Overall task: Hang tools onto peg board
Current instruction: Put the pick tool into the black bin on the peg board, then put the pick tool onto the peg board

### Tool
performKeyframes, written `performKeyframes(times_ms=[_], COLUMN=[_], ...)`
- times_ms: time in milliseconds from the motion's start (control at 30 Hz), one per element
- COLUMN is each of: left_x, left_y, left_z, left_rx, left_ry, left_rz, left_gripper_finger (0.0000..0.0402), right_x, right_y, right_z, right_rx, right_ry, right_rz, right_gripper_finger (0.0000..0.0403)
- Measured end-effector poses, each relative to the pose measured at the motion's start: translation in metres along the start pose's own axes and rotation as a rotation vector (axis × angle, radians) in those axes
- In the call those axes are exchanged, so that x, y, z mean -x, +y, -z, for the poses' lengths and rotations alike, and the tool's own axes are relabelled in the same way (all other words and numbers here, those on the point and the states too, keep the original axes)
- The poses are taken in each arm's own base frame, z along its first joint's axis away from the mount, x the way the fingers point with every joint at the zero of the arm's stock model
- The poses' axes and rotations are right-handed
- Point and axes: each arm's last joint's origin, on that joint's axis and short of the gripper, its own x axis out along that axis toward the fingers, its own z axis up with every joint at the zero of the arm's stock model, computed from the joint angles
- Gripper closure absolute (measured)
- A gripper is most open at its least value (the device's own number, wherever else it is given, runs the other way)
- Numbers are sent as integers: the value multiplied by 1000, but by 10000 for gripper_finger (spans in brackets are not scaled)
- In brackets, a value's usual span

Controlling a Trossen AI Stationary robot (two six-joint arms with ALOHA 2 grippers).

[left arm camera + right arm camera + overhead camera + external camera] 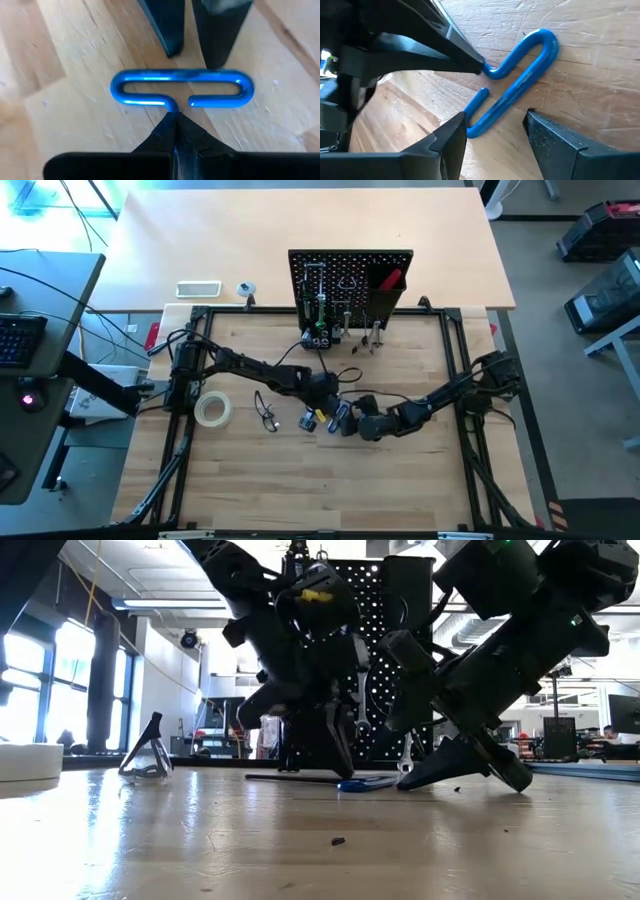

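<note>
The blue-handled hex key (180, 75) lies flat on the wooden table (330, 480), its dark shaft (290, 778) along the boards. My left gripper (175, 117) is shut on it at the handle's middle. My right gripper (495, 120) is open, with one finger on either side of one end of the blue loop (485, 120). The peg board (350, 275) stands upright at the far edge, with silver wrenches (345, 330) on its hooks and a red-handled tool (390, 280) in its bin. The pale tape roll (213, 409) and clear glasses (266, 412) lie on the table to the left. My left gripper pinches the key between its two fingertips where the shaft joins the open middle of the blue loop (172, 106). The fingers slant down onto it from the table's left. The handle (365, 783) lies low on the table. My right gripper: I cannot tell whether its fingers touch the loop.
A white tray (198, 288) and a small round object (245, 288) sit on the pale table behind the peg board. Both arms meet at the table's middle. Bare wood stretches toward the near edge (330, 510).
</note>
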Motion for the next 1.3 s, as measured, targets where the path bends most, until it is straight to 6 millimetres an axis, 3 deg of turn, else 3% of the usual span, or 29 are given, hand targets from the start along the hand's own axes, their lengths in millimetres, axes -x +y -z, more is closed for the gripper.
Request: performKeyframes(times_ms=[300, 600, 1033, 1300], left_x=[19, 23, 16, 3], left_y=[3, 11, 23, 23], left_z=[-11, 15, 22, 27], left_rx=[-16, 51, -29, -39], left_ry=[-59, 112, -6, 1], left_rz=[-33, 47, 81, 100], left_gripper_finger=[399, 394, 247, 238], right_x=[-2, 0, 5, 5], right_y=[-1, -2, -3, -3], right_z=[-5, 0, 10, 10], right_rx=[3, 72, 115, 114], right_ry=[-20, -21, -46, -56], right_rz=[5, 15, 16, 15], right_gripper_finger=[201, 201, 201, 201])
